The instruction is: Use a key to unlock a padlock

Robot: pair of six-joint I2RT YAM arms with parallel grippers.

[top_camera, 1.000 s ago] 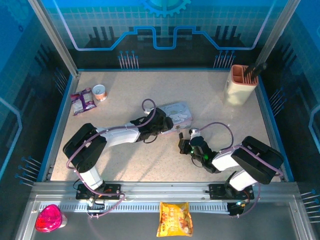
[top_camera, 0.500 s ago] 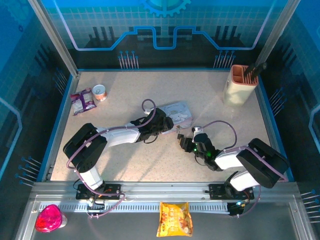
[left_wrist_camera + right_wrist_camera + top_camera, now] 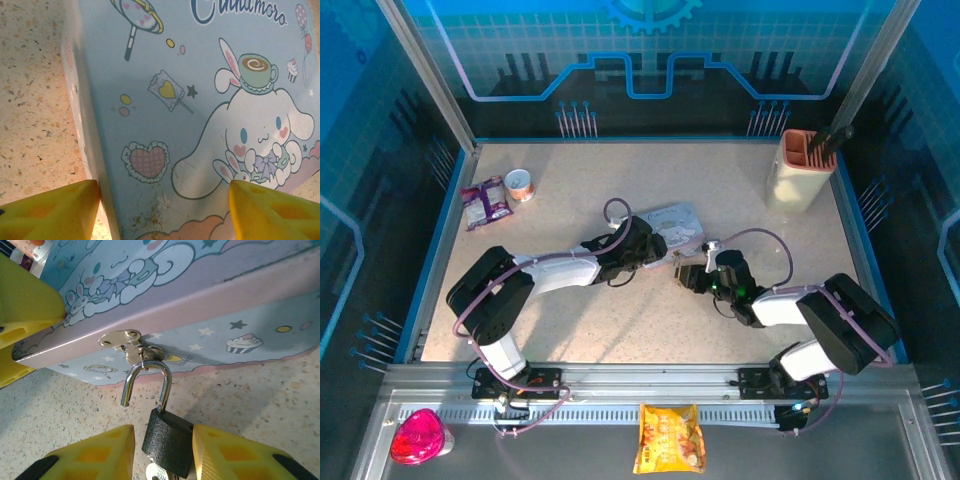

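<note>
Where the glossy pale-blue tin (image 3: 240,305) bears a silvery hasp (image 3: 120,338), the padlock (image 3: 167,442) hangs, thin shackle (image 3: 166,385) sprung open, matte blocky body between the right hand's (image 3: 164,432) yellow fingers (image 3: 85,455). The left hand (image 3: 164,192) straddles the tin. Whether either hand squeezes, I cannot tell.

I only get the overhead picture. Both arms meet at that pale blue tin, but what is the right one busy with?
Observer: A tiny padlock. Its dark body sits between the right gripper's yellow fingers.
Operator: Is it locked?
Observer: No. One leg of the shackle is out of the body, and the loop hangs through the latch on the tin.
Operator: And the left arm?
Observer: On its wrist camera, the left gripper has one finger beside the tin's side wall and the other over the cartoon lid.
</note>
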